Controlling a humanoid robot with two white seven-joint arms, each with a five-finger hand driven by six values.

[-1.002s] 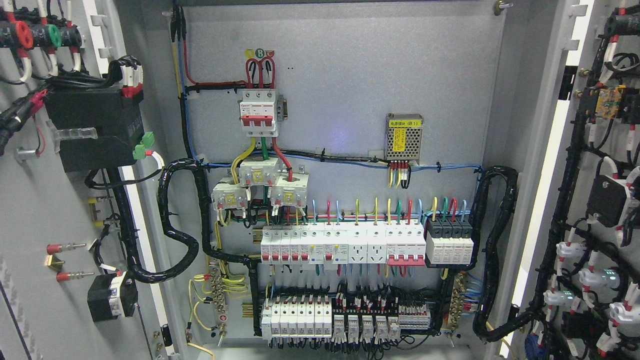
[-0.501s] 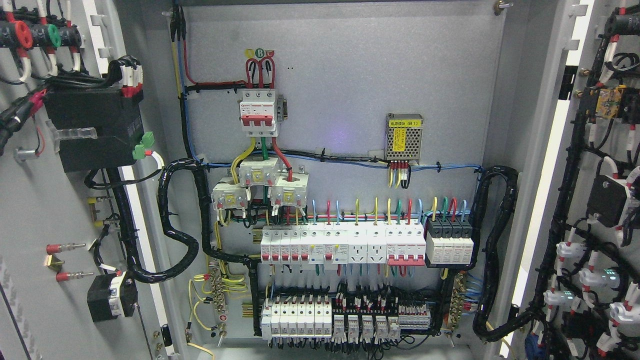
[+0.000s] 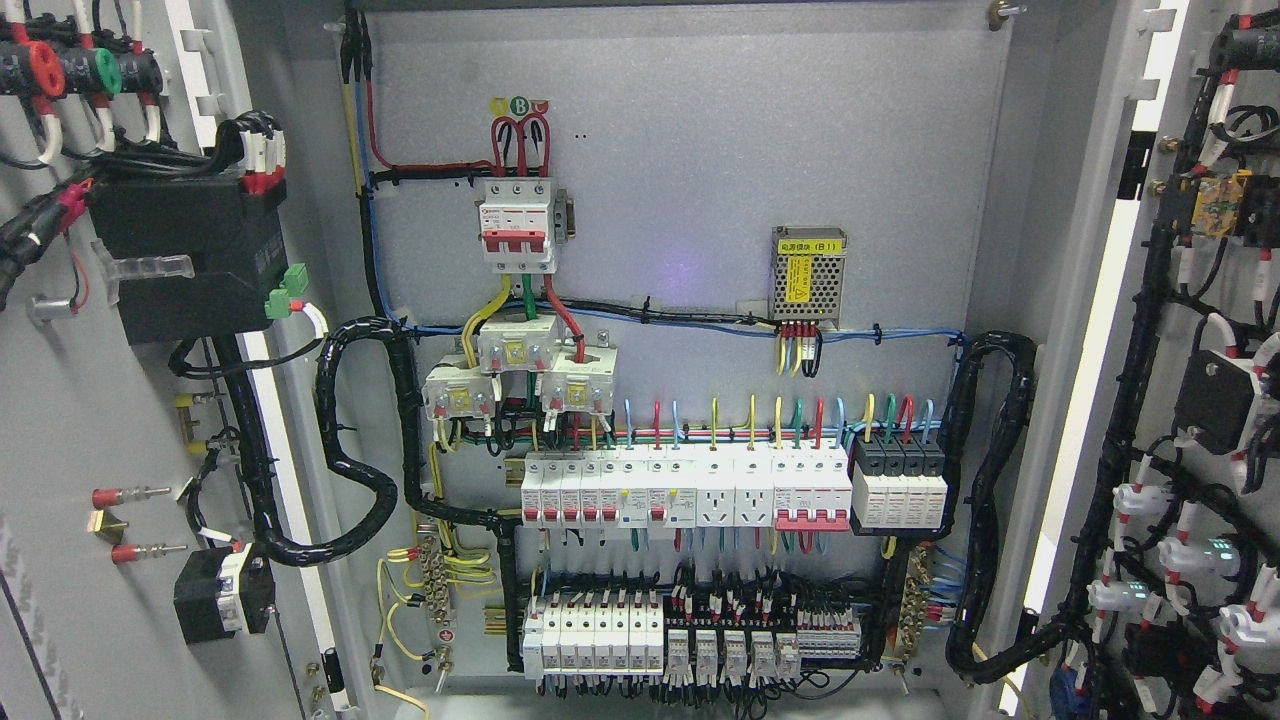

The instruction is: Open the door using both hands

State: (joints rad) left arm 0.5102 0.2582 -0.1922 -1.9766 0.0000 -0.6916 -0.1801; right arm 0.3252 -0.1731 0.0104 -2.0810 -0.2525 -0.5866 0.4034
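Cabinet (image 3: 680, 330) wide open, filling the view — grey back panel dead centre, its wiring fully exposed. Left door (image 3: 90, 420) swung out at nine o'clock, inner face turned toward the camera, carrying a black box (image 3: 190, 255) at ten o'clock and a smaller black unit (image 3: 222, 592) at eight. Right door (image 3: 1200, 400) swung out likewise at three o'clock, inner face lined with black cable and white connectors. Neither hand in view, so no telling whether fingers are released, clenched or holding anything; no arm at the lower edge either.

On the panel: red-handled main breaker (image 3: 518, 225) at eleven o'clock, small mesh power supply (image 3: 809, 273) just right of centre at one o'clock, long breaker row (image 3: 690, 490) below centre at six, second row of terminals (image 3: 690, 640) beneath it near the bottom edge. Thick black loom (image 3: 365, 440) curving down at eight o'clock, another (image 3: 990, 500) at four.

Judged from how both doors stand — opening step looks done or all but done, both leaves clear of the frame and nothing left latched. Next move, if any, likely calls only for keeping arms clear of the door edges and the live-looking wiring, or for nudging a leaf wider should it sit short of full swing; which of these cannot be settled from here.
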